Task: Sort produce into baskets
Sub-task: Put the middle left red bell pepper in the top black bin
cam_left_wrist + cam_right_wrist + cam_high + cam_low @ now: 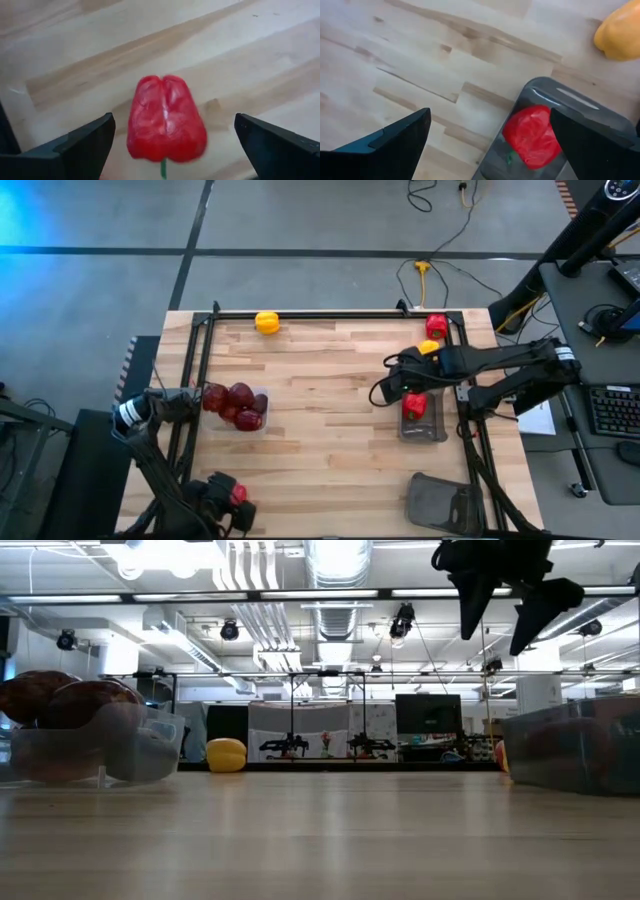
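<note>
A bright red pepper [165, 120] lies on the table near its front left corner. My left gripper [172, 120] is open, with one finger on either side of the pepper and not touching it; it also shows in the high view [232, 502]. My right gripper [392, 385] is open and empty, raised well above the table [510, 595], beside a clear tray [430, 430] that holds one red pepper [532, 135]. Another clear tray [258, 395] at the left holds several dark maroon apples [238, 405]. A dark grey tray [445, 500] sits at the front right.
A yellow pepper [267, 322] lies at the table's far edge. A red pepper [436, 326] and a yellow pepper [428, 348] lie at the far right, near my right arm. A black frame [300, 314] runs along the far and side edges. The table's middle is bare wood.
</note>
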### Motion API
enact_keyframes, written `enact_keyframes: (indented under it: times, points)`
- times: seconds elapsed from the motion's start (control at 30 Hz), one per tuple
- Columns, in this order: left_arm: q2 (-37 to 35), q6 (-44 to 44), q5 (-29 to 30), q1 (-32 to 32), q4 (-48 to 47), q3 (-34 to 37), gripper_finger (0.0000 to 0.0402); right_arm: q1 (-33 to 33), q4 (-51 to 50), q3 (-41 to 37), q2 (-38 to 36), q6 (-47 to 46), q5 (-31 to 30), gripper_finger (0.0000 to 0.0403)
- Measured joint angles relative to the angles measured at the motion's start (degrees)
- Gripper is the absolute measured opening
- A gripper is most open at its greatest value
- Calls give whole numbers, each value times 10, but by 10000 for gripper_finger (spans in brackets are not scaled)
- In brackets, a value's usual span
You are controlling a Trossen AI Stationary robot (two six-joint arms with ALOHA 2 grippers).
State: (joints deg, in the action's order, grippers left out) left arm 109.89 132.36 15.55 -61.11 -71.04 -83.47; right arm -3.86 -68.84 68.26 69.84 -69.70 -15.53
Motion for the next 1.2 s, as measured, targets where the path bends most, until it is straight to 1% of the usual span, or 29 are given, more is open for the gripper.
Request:
enact_keyframes:
  times: [0.13, 0.3, 0.37, 0.47, 0.6, 0.67, 0.73, 0.8, 0.9, 1.0, 1.1, 1.2]
  points:
    - [23, 0, -43, 6, 6, 0, 389, -17, 3, -3, 8, -8, 5, 400]
    - [43, -8, -50, 8, 15, 2, 387, -31, 6, -5, 15, -12, 5, 400]
    - [51, -12, -55, 12, 20, 9, 377, -31, 7, -6, 16, -12, 5, 400]
    - [56, -35, -58, 21, 41, 13, 345, -32, 10, -5, 16, -12, 5, 400]
    - [55, -94, -55, 44, 46, 10, 275, -42, 27, 3, 16, 9, 5, 400]
    - [53, -146, -44, 60, 65, 7, 244, -55, 51, 5, 15, 31, 4, 400]
    - [49, -228, -37, 86, 105, 7, 241, -85, 96, 5, 15, 64, 3, 400]
    - [44, -342, -18, 121, 157, 7, 241, -129, 136, 4, 17, 81, 3, 400]
    - [36, -509, 9, 182, 273, 7, 241, -205, 174, 7, 24, 85, -2, 400]
    - [34, -642, 15, 245, 400, 6, 241, -273, 177, 9, 31, 65, -34, 400]
    - [35, -711, 24, 309, 475, 6, 241, -310, 171, 8, 37, 59, -48, 400]
    - [38, -754, 45, 365, 495, 6, 241, -321, 168, 6, 44, 83, -49, 400]
